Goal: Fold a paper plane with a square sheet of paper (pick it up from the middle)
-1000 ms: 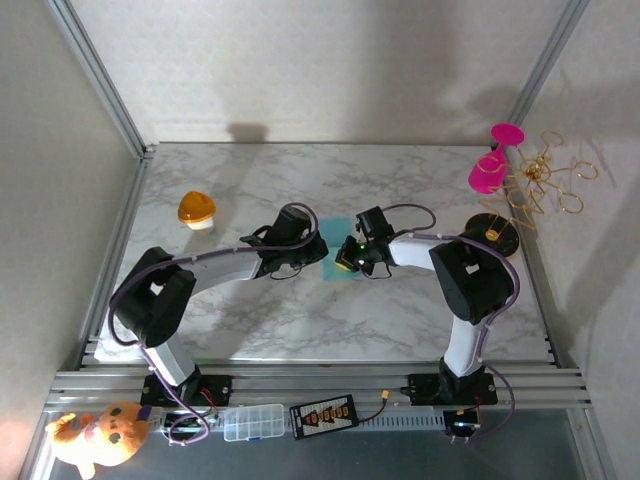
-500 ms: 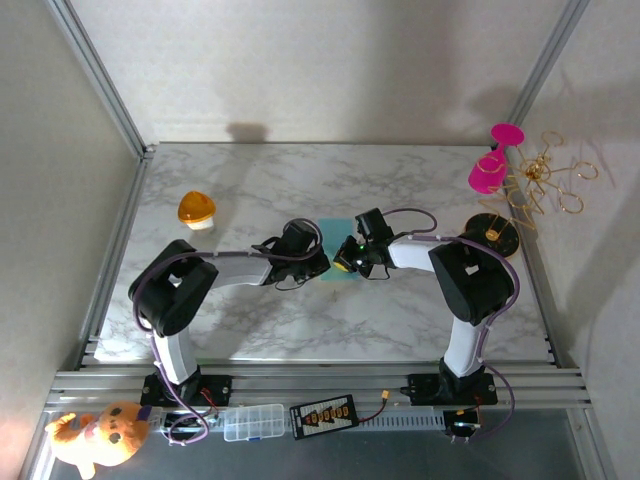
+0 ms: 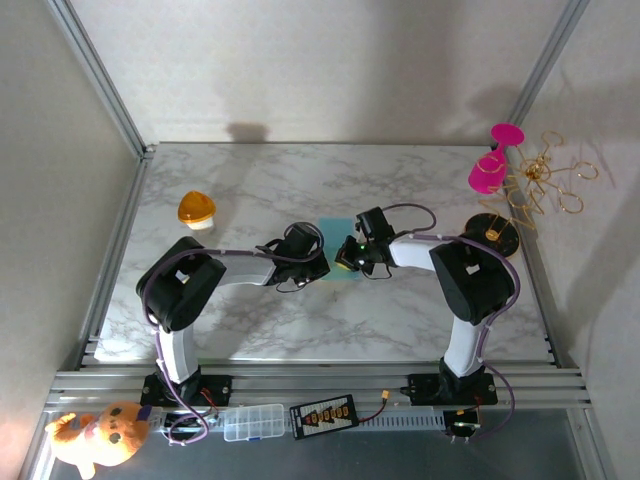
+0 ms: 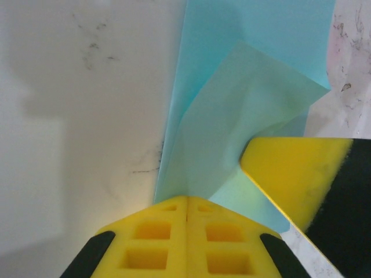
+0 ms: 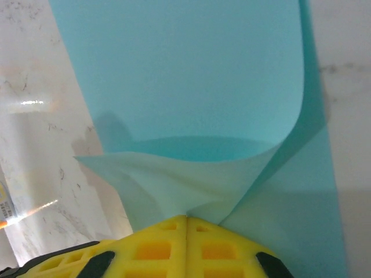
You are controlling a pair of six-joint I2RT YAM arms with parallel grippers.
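Jaws of the left gripper (image 4: pixel 186 200) are pressed together on a lifted flap of the square sheet of paper (image 4: pixel 243 104), whose paler underside rises straight out of the closed tips. The right gripper (image 5: pixel 186 219) is likewise clamped on the paper, where a raised ridge curls up from the flat teal area beyond it. In the left wrist view, one yellow finger of the right gripper sits just beside the same flap, so the two pinches lie close together. This pairing probably serves to fold over a corner of the sheet while both sides are controlled. The rest of the sheet lies flat on the marble table (image 3: pixel 400 310), which likely keeps it square for creasing. In the top view the sheet (image 3: pixel 338 230) lies at mid-table between the two wrists, well apart from the orange dome-shaped object (image 3: pixel 197 209). No dart shape is formed yet.
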